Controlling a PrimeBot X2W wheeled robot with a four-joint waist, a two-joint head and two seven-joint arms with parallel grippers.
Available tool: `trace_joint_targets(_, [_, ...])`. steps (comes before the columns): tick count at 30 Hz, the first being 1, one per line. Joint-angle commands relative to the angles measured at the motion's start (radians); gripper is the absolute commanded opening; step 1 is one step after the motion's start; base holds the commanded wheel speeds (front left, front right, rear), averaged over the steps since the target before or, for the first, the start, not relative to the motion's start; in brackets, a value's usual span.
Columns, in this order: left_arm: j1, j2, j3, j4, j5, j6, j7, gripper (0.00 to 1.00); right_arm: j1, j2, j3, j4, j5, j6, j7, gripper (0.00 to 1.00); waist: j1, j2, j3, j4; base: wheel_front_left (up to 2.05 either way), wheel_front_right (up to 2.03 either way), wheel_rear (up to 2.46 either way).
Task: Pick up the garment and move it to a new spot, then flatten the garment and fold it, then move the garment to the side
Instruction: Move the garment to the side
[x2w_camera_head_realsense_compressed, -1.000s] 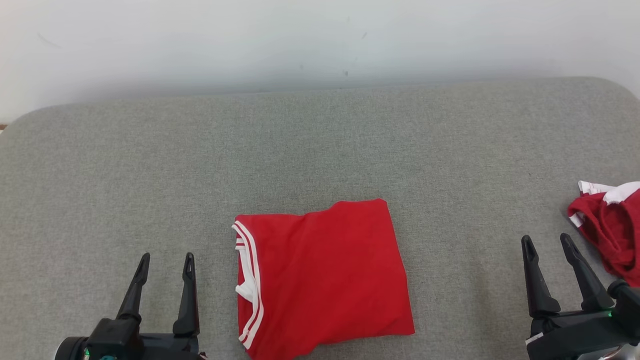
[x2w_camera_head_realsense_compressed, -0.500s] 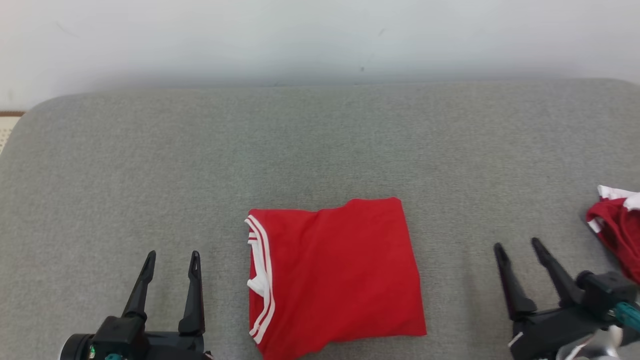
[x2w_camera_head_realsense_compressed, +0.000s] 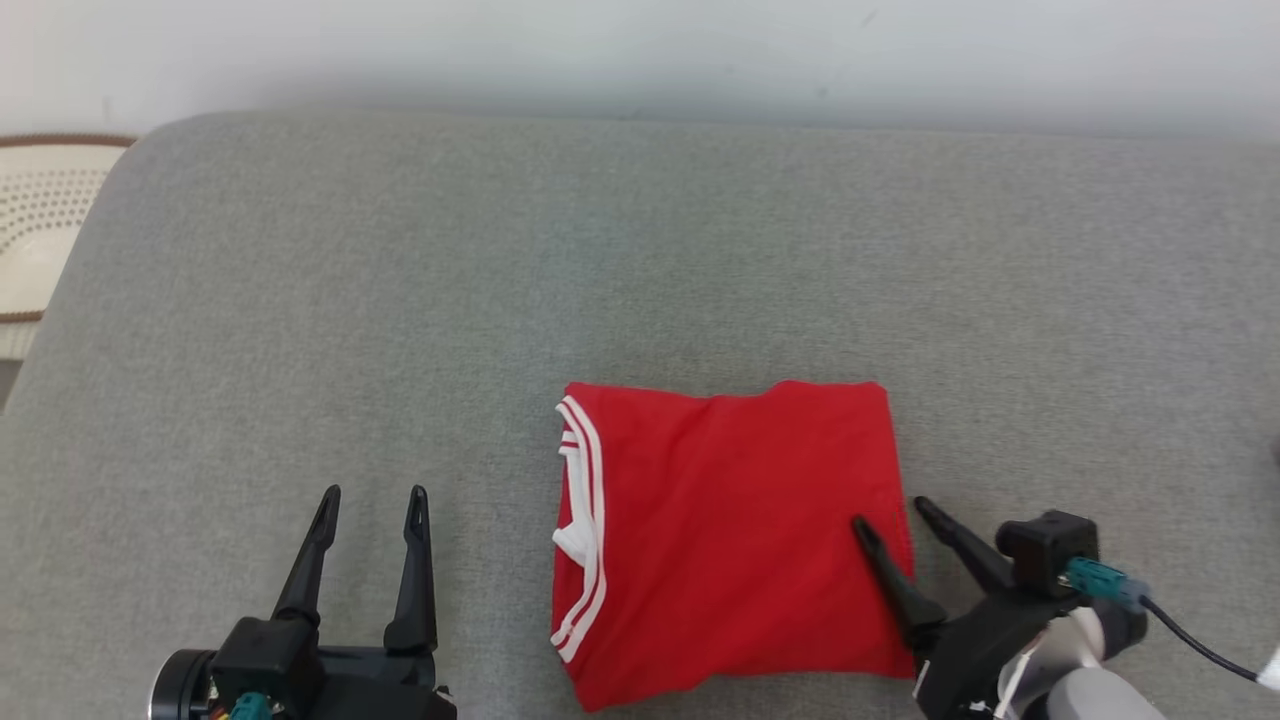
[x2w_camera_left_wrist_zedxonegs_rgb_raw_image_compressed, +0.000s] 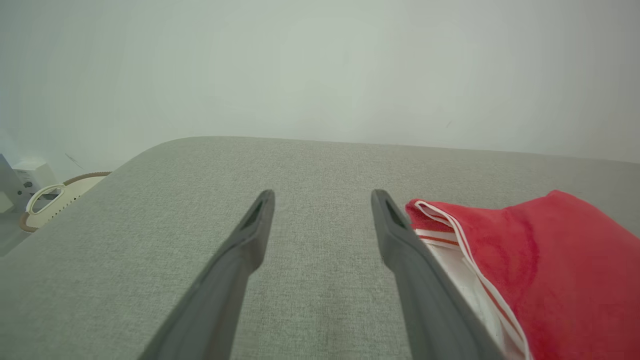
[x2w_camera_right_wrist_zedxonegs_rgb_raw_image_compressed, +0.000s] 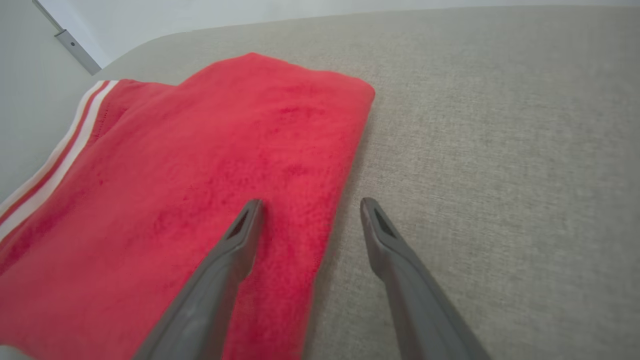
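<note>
The red garment lies folded into a rough rectangle on the grey fabric-covered bench, toward the near edge and a little to the robot's right of the middle. Its white-striped trim runs down the side that faces the robot's left, with a bit of white lining showing there. The top face is fairly smooth, with a soft crease near the far edge. The far right corner looks neat, while the near edge sags a little unevenly. The left hand hovers low over bare bench just beside the striped side, its two dark fingers spread apart and pointing away from the robot. From its own wrist camera the striped edge sits close against the outer side of one finger, though I cannot tell whether they touch. The right hand is angled in toward the cloth, fingers also spread wide, and it straddles the garment's right edge: one fingertip is over the red fabric and the other is over the grey cover just beside it. Whether either tip presses down I cannot tell. A teal plug with a black cable sits on that wrist. Off the bench's far left corner stands a cream perforated basket with a brown rim, and a pale wall runs behind.
</note>
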Motion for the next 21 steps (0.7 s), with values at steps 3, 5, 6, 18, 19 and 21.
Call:
trace_joint_targets(3, [-0.011, -0.005, 0.003, 0.009, -0.007, -0.004, -0.005, 1.0, -0.043, -0.006, 0.059, 0.046, 0.039, -0.001, 0.006, 1.0, 0.0, 0.0, 0.022, 0.025, 0.0, 0.0, 0.0])
trace_joint_targets(5, [-0.014, -0.007, 0.006, 0.013, -0.004, -0.005, -0.007, 1.0, -0.062, -0.006, 0.085, 0.065, 0.056, -0.001, 0.006, 1.0, 0.0, 0.0, 0.025, 0.026, 0.0, 0.0, 0.0])
trace_joint_targets(6, [-0.015, -0.008, 0.008, 0.014, -0.003, -0.005, -0.007, 1.0, -0.069, -0.007, 0.094, 0.074, 0.065, -0.001, 0.008, 0.73, 0.0, 0.0, 0.025, 0.026, 0.0, 0.0, 0.0])
trace_joint_targets(18, [-0.016, -0.002, 0.029, -0.004, 0.017, -0.004, -0.009, 1.0, -0.075, -0.056, 0.098, 0.061, 0.033, -0.001, -0.033, 0.0, 0.0, 0.0, 0.034, -0.058, 0.0, 0.0, 0.0])
trace_joint_targets(19, [-0.018, 0.001, 0.031, -0.009, 0.019, -0.004, -0.009, 1.0, -0.069, -0.062, 0.09, 0.051, 0.015, -0.001, -0.035, 0.0, 0.0, 0.0, 0.039, -0.074, 0.0, 0.0, 0.0])
trace_joint_targets(21, [-0.023, 0.008, 0.033, -0.017, 0.026, -0.003, -0.008, 1.0, -0.047, -0.075, 0.068, 0.033, -0.004, -0.001, -0.028, 0.0, 0.0, 0.0, 0.05, -0.111, 0.0, 0.0, 0.0])
